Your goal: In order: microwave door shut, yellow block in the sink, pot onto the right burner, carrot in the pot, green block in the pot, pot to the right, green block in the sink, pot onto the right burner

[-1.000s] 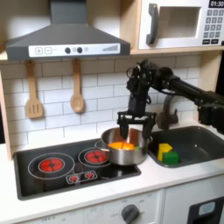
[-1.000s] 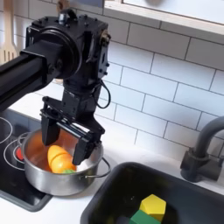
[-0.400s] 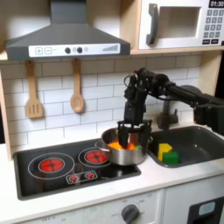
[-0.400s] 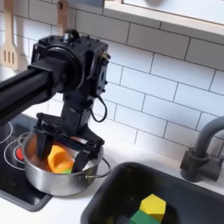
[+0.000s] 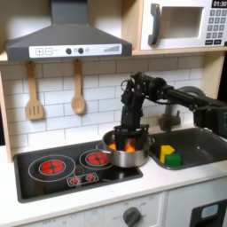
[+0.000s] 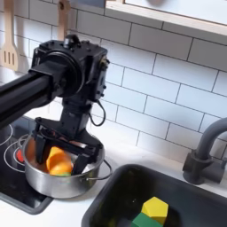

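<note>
Spread jaws inside the pot (image 6: 53,182) rim, flanking the carrot (image 6: 59,161).

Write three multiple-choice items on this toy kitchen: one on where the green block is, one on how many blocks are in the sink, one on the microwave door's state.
1. Where is the green block?
A. In the pot
B. In the sink
C. On the left burner

2. How many blocks lie in the sink?
A. None
B. One
C. Two

3. The microwave door is:
A. Shut
B. Wide open
C. Missing

Answers: 1 B, it sits in the basin beside the yellow block. 2 C, yellow and green together. 3 A, it lies flush with the frame.
</note>
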Robot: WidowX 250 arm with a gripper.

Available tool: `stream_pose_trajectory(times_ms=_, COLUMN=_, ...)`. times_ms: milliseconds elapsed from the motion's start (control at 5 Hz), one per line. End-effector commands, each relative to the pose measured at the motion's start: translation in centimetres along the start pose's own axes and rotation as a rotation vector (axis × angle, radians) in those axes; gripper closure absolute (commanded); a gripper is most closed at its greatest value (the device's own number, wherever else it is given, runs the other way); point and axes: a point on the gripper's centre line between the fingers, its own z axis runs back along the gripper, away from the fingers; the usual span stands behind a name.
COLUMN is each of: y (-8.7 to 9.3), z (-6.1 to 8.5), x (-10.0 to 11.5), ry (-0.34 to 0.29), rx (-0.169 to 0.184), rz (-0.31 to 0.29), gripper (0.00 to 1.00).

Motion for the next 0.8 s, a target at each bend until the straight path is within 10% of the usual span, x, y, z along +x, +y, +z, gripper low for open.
stream_pose_trajectory(times_ms=0, y=2.57, z=-1.65, x=0.1, ry=-0.044, rx=0.0, rz=-0.224, gripper=0.0)
stream_pose_trajectory(times_ms=600, y=2.53, z=-1.5, x=0.83, ry=-0.073, rx=-0.055, rz=-0.318, gripper=0.0)
